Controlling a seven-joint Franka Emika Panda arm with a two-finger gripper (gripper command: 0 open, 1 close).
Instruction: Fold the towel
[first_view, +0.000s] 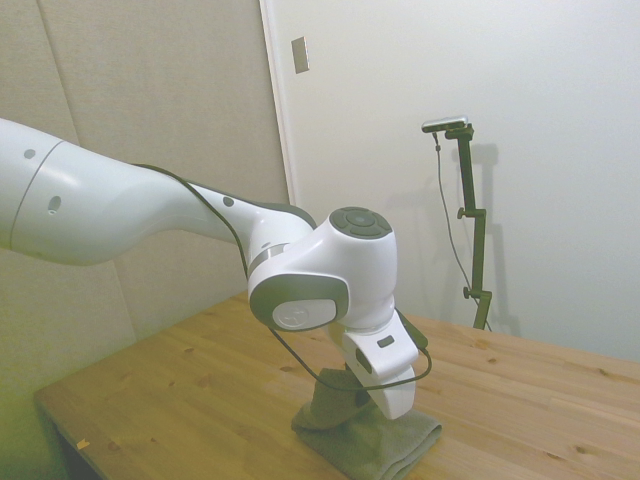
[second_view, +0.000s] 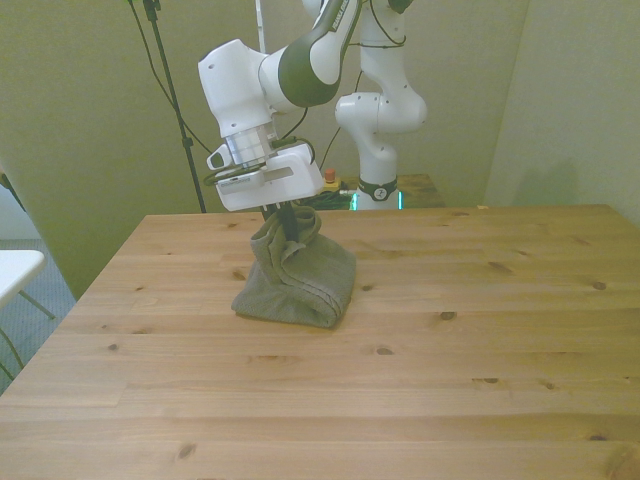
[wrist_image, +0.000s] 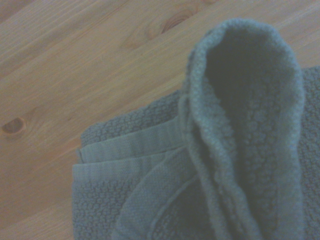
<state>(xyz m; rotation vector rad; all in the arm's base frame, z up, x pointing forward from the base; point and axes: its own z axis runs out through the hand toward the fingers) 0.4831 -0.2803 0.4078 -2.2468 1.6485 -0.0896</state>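
Note:
The gray towel (second_view: 300, 278) lies in thick layers on the wooden table (second_view: 450, 350), near the middle toward the front view's left. One part of it is pulled up into a peak, and my gripper (second_view: 288, 222) is shut on that peak. In the side view the towel (first_view: 372, 436) sits under the white hand, which hides the fingers. From the wrist view, a raised loop of the towel (wrist_image: 245, 115) stands over its flat folded layers, with bare wood beside them.
A white surface edge (second_view: 15, 270) shows beyond the table at the front view's left. Black cables hang from the arm near the towel.

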